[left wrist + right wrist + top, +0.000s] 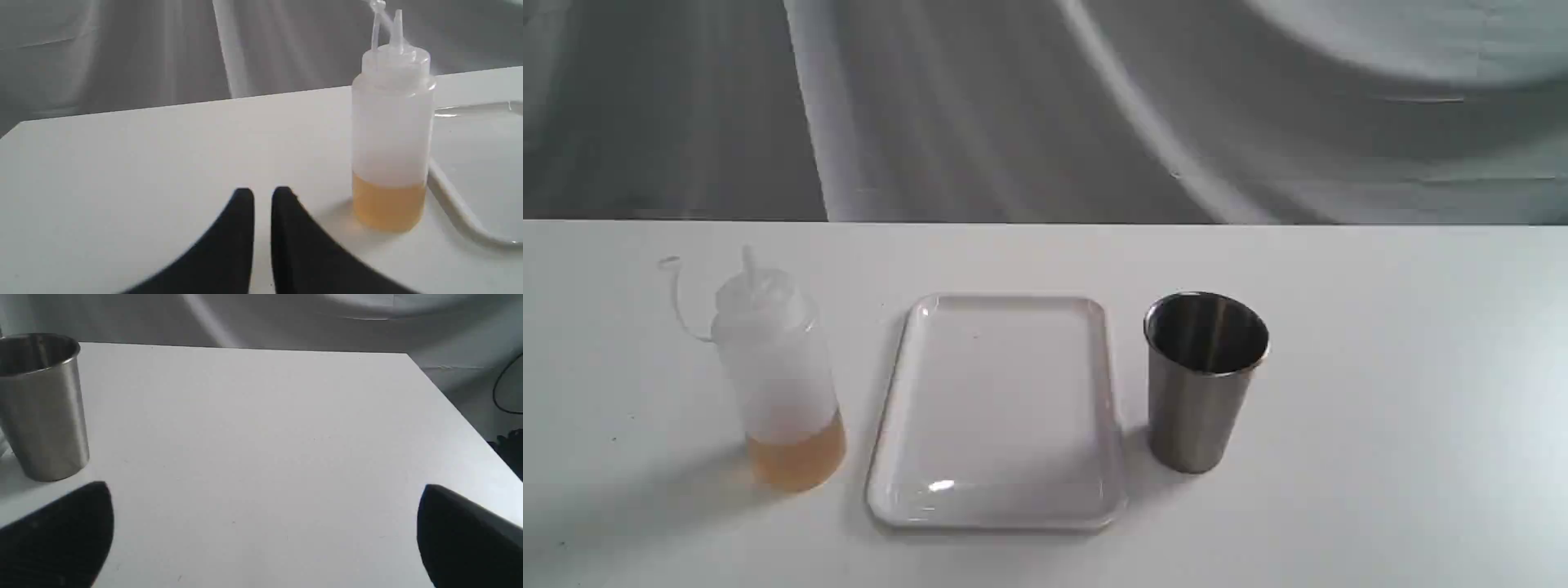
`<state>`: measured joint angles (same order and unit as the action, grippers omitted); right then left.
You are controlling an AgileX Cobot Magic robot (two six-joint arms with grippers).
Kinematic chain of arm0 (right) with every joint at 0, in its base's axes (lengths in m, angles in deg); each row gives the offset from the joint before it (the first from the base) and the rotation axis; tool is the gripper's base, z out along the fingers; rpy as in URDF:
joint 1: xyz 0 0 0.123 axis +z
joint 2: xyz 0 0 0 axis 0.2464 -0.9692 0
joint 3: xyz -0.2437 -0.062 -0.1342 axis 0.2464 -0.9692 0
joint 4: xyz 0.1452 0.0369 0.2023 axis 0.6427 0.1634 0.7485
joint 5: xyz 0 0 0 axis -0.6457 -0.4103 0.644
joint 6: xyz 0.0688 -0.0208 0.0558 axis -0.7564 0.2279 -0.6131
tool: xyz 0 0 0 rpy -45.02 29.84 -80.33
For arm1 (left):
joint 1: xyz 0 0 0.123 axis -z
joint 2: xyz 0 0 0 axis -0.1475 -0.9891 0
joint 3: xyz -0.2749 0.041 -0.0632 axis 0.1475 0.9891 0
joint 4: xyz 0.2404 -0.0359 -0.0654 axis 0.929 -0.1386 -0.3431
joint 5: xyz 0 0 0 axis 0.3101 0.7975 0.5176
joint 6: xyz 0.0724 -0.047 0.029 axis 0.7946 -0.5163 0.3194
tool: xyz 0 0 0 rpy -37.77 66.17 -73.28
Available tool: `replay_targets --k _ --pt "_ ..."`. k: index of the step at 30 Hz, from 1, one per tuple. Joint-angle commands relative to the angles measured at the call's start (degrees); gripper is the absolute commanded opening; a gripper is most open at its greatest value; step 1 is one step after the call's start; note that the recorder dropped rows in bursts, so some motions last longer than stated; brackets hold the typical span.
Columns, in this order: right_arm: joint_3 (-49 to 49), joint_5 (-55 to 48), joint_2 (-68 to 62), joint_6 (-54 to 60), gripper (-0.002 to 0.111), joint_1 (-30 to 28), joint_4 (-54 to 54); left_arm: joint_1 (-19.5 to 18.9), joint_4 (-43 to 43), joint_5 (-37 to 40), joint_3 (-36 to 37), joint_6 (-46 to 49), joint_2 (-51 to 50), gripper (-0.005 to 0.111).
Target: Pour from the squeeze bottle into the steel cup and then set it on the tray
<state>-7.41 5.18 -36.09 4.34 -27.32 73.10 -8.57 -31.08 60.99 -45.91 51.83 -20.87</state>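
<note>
Reach for the bottle: nothing is gripped yet.
In the exterior view the squeeze bottle stands upright at the left, amber liquid low inside, just beside the tray at centre. The steel cup stands upright at the right, near the tray's other edge. The left gripper is empty, its fingers drawn to a thin slit and the bottle off its line. It should probably spread, centre on the mid-body and close gently, so that nothing squirts early. The right gripper gapes wide, empty.
</note>
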Motion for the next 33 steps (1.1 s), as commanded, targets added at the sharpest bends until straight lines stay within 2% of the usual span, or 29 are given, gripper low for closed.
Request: replay_targets --k 1,18,27,33 --pt "-0.18 0.1 0.22 0.14 0.105 -0.17 0.33 0.06 0.14 -0.41 0.25 -0.1 0.28 0.008" --pt "-0.18 1.88 0.22 0.23 0.105 -0.17 -0.28 0.06 0.14 -0.41 0.25 -0.1 0.28 0.008" --pt "-0.18 14.42 0.22 0.35 0.105 -0.17 -0.15 0.06 0.14 -0.41 0.25 -0.1 0.28 0.008" --pt "-0.18 20.86 0.22 0.06 0.105 -0.17 7.87 0.06 0.14 -0.41 0.25 -0.1 0.28 0.008"
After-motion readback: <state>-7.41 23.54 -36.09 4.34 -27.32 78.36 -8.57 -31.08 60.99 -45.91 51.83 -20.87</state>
